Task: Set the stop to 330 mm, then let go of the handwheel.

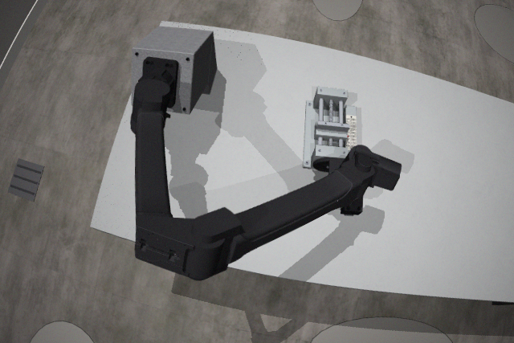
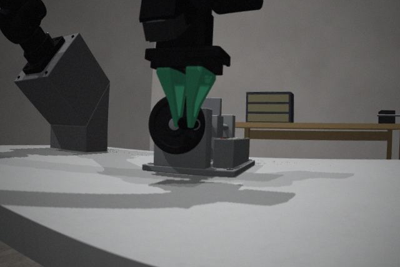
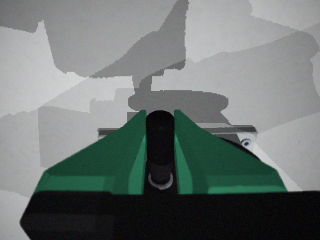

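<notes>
Between our pincer's green fingers (image 2: 198,95), drawn nearly together, we have the handwheel's black crank knob (image 2: 183,123) (image 3: 160,137) pinched, with our gripper (image 2: 184,125) (image 3: 160,119) pointing down. Behind them we see the black handwheel (image 2: 175,142) upright on the near end of the grey stop fixture (image 1: 307,136) (image 2: 190,169), whose sliding block (image 1: 332,127) sits between its end plates beside a pale scale (image 1: 351,127), all standing on our white table (image 1: 414,226) (image 2: 258,225).
</notes>
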`<state>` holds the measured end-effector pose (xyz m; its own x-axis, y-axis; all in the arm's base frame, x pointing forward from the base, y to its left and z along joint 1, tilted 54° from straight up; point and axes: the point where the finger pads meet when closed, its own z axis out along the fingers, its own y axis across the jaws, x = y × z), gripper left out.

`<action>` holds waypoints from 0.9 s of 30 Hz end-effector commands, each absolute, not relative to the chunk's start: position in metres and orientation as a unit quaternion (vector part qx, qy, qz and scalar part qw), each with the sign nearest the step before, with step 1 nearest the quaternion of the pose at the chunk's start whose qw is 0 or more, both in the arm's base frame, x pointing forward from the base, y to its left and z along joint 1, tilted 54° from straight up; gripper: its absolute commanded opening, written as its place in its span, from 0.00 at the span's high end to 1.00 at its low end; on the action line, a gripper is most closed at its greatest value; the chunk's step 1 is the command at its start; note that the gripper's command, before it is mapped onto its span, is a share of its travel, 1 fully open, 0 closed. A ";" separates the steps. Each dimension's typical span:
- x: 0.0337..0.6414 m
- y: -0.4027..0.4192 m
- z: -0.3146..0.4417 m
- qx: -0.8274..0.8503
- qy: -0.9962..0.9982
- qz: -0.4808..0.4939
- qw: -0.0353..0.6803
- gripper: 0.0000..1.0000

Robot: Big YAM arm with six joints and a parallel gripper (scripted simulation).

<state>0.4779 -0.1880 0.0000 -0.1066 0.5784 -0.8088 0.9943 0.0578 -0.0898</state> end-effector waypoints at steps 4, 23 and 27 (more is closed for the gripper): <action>0.504 -0.160 0.023 0.591 0.665 -0.313 0.332 0.94; 0.475 -0.146 0.026 0.587 0.670 -0.322 0.321 0.94; 0.469 -0.145 0.028 0.587 0.670 -0.322 0.321 0.94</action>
<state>0.4661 -0.1697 0.0147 -0.1012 0.5800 -0.8083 0.9948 0.0645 -0.0782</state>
